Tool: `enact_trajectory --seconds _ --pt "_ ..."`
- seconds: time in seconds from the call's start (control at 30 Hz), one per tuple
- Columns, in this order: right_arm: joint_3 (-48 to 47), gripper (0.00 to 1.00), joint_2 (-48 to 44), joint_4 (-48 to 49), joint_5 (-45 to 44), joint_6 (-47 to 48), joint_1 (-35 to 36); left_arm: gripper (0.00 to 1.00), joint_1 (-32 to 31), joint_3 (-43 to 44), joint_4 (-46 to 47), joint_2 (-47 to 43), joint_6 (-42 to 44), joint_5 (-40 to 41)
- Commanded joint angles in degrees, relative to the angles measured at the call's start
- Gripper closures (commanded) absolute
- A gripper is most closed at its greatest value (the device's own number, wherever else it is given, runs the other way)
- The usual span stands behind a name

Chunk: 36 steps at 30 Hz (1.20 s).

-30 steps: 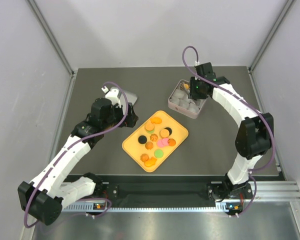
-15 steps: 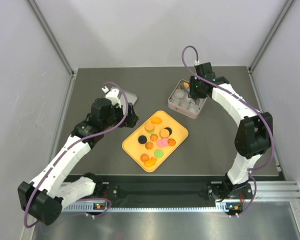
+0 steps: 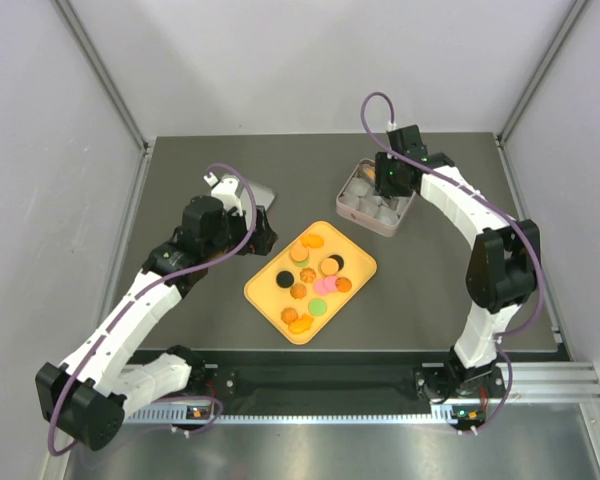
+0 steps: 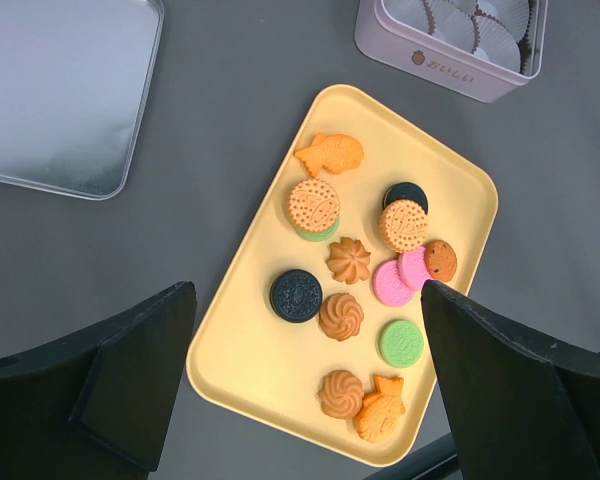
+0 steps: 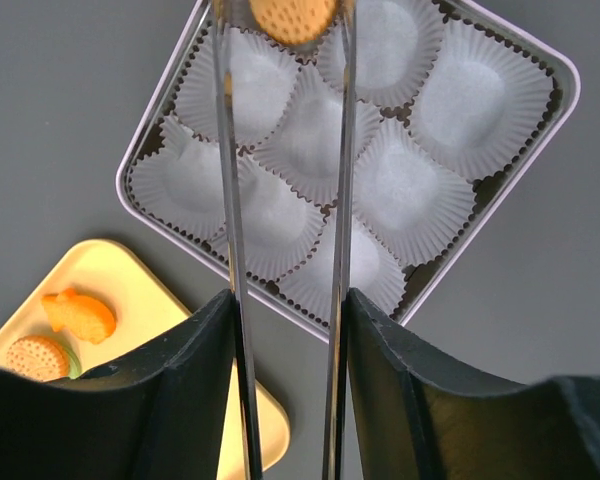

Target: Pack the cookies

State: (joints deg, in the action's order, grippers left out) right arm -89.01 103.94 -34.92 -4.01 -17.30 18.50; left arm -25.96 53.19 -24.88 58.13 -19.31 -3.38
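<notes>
Right end effector (image 3: 382,184) hung over the pink tin (image 4: 450,72) with one round orange cookie (image 5: 292,18)
Cookie sat between the fingertips (image 5: 226,120) above the white paper cups (image 5: 405,195); couldn't tell if it was pinched or loose; left end effector (image 4: 305,290) was spread wide and empty beside the yellow tray (image 4: 250,370) on the dark surface (image 4: 230,100), where the other cookies (image 4: 348,260) lay

Dark grey matte desk (image 3: 430,290). To the right of the left hand (image 4: 305,288): a yellow-orange tray (image 4: 245,350) with rounded corners, lying flat and at a slant. Beyond that hand and off to its left, well apart from the tray: a silver tin lid (image 4: 60,90), flat. Beneath the right hand (image 5: 285,20): a pink square tin (image 5: 565,75), near the tray's far corner, not touching it.
</notes>
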Motion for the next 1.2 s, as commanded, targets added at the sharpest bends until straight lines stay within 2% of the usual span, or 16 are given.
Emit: enact_trajectory --seconds 0.0,0.3,0.57,0.77,0.93,1.17 --pt "-2.83 0.52 -0.4 3.19 0.14 -0.37 -0.66 0.01 0.2 -0.02 1.33 -0.3 0.59 -0.31" --pt "-3.71 0.52 -2.16 2.49 -0.12 -0.45 -0.48 0.01 0.2 -0.02 1.33 -0.47 0.59 -0.23" --pt "-1.53 0.55 -11.38 -0.59 1.29 0.86 1.79 0.01 0.2 -0.02 1.42 -0.47 0.5 -0.4" --pt "10.75 0.55 -21.57 -1.21 3.22 1.13 9.26 0.01 0.2 0.07 1.33 -0.82 0.59 0.3" --pt "20.17 0.55 -28.79 -3.58 3.48 -0.1 19.36 0.01 0.29 -0.01 1.33 -0.82 0.59 0.3" --pt "23.01 0.55 -32.84 -9.29 -3.36 -2.56 29.83 0.01 0.47 0.07 1.33 -0.56 0.59 0.04"
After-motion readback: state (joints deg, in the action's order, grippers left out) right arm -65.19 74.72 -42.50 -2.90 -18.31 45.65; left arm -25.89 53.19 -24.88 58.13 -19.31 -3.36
